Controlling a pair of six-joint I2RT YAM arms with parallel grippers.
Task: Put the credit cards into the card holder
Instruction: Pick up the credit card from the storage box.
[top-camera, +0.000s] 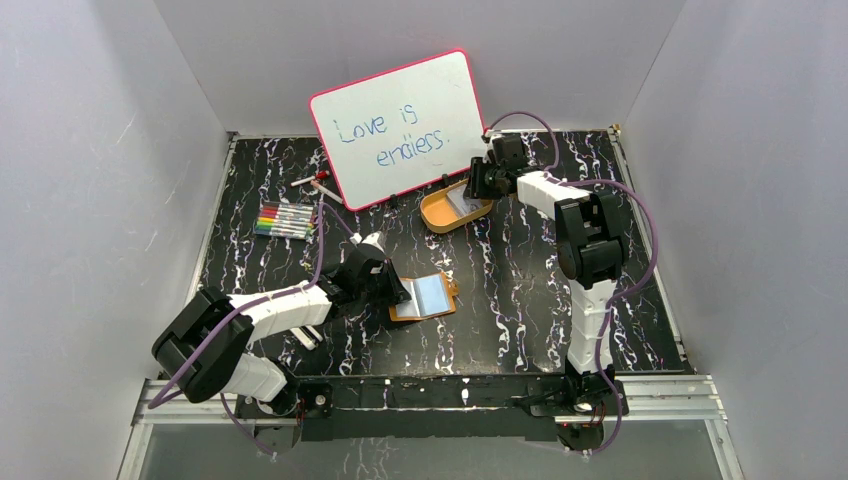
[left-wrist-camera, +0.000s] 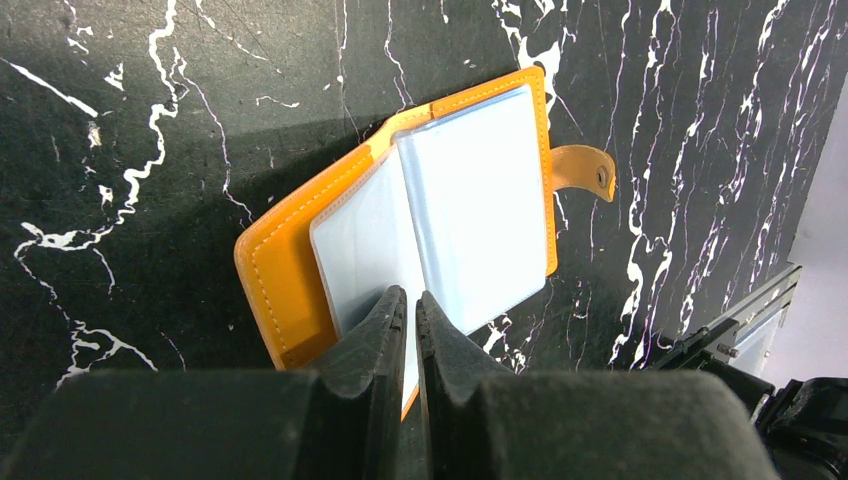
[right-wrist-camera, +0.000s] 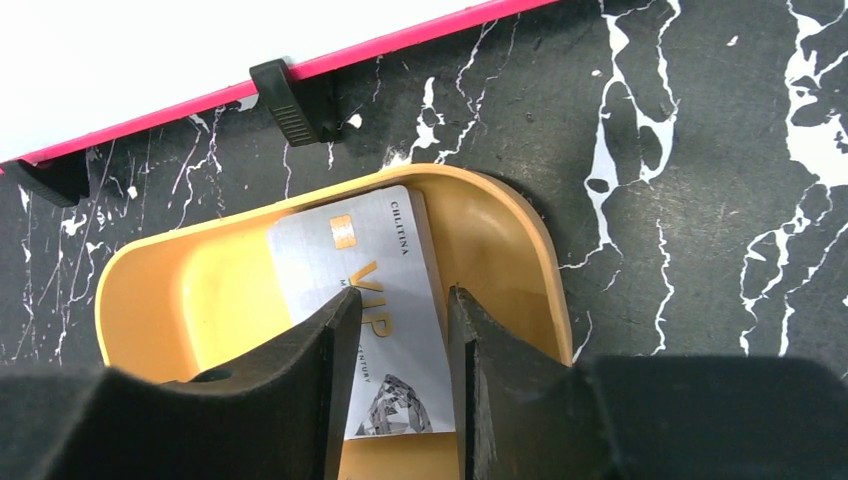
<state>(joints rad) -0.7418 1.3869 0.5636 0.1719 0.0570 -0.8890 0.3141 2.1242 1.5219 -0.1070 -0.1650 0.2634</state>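
Left wrist: left end effector pinches orange card holder; right wrist: right end effector parted astride silver card.

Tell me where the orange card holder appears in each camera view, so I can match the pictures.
Top external: the card holder lies open below the centre, just right of the left gripper.
Left wrist: the card holder fills the centre, above the gripper's fingertips.
Right wrist: not in it.
Shared landmark: the black marbled table, seen in all three views.
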